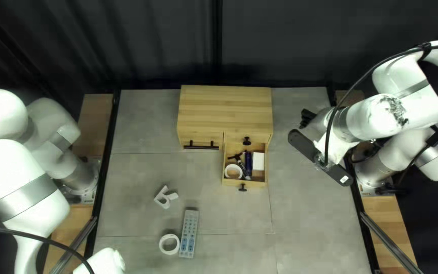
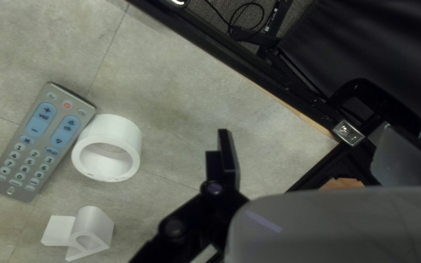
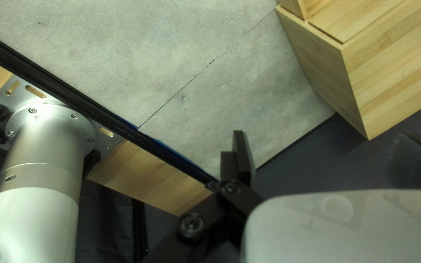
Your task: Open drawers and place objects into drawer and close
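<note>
My right gripper [image 1: 307, 116] hangs right of the wooden cabinet [image 1: 224, 114] in the top left view; in its wrist view the right gripper [image 3: 325, 153] is open and holds nothing. A drawer [image 1: 266, 172] stands pulled out at the cabinet's front, with a white ring [image 1: 233, 166], a white block [image 1: 258, 161] and dark slim items inside. A grey remote [image 1: 189, 233], another white ring [image 1: 162, 245] and a white angular piece [image 1: 161, 198] lie on the table. The left gripper [image 2: 315, 151] is open and empty, beside that ring [image 2: 108, 170].
Beside the open drawer, the cabinet's front has a panel with a black bar handle [image 1: 201, 147]. A black frame rail [image 1: 106, 167] borders the table's left side. In the right wrist view, an arm base [image 3: 45, 146] stands past the table's edge rail [image 3: 88, 119].
</note>
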### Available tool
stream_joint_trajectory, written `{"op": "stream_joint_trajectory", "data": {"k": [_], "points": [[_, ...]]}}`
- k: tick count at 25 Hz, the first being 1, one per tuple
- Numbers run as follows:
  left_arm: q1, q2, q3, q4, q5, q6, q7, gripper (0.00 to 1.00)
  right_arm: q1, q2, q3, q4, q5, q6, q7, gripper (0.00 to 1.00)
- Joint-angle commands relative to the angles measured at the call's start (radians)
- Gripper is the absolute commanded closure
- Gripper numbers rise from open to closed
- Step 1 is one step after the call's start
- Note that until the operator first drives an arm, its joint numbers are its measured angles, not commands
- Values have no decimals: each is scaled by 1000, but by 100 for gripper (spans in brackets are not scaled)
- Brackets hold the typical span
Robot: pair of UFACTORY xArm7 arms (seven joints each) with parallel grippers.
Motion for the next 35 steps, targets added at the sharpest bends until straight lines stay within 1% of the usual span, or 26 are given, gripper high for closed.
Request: {"op": "stream_joint_trajectory", "data": {"k": [1, 5, 7, 9, 10, 11, 12, 14, 18, 20, 24, 32, 34, 35], "points": [[0, 0, 0, 0, 0, 0, 0, 0, 80, 98, 28, 32, -11, -125, -82, 0], [0, 0, 0, 0, 0, 0, 0, 0, 125, 164, 34, 5, -23, -230, -153, 0], [0, 0, 0, 0, 0, 0, 0, 0, 134, 200, 32, -3, -28, -261, -173, 0], [0, 0, 0, 0, 0, 0, 0, 0, 139, 273, 28, 2, -31, -298, -182, 0], [0, 0, 0, 0, 0, 0, 0, 0, 140, 318, 27, 20, -29, -300, -184, 0], [0, 0, 0, 0, 0, 0, 0, 0, 139, 387, 22, 59, -21, -296, -192, 0], [0, 0, 0, 0, 0, 0, 0, 0, 138, 415, 21, 78, -17, -290, -197, 0], [0, 0, 0, 0, 0, 0, 0, 0, 134, 509, 16, 148, -2, -263, -207, 0], [0, 0, 0, 0, 0, 0, 0, 0, 129, 640, 9, 248, 32, -232, -226, 0], [0, 0, 0, 0, 0, 0, 0, 0, 122, 686, 4, 277, 44, -238, -237, 0], [0, 0, 0, 0, 0, 0, 0, 0, 111, 767, -3, 329, 59, -244, -237, 0], [0, 0, 0, 0, 0, 0, 0, 0, 107, 772, -7, 333, 59, -237, -230, 0], [0, 0, 0, 0, 0, 0, 0, 0, 122, 773, 3, 321, 32, -256, -217, 0], [0, 0, 0, 0, 0, 0, 0, 0, 126, 805, 8, 348, 38, -261, -223, 0]]}}
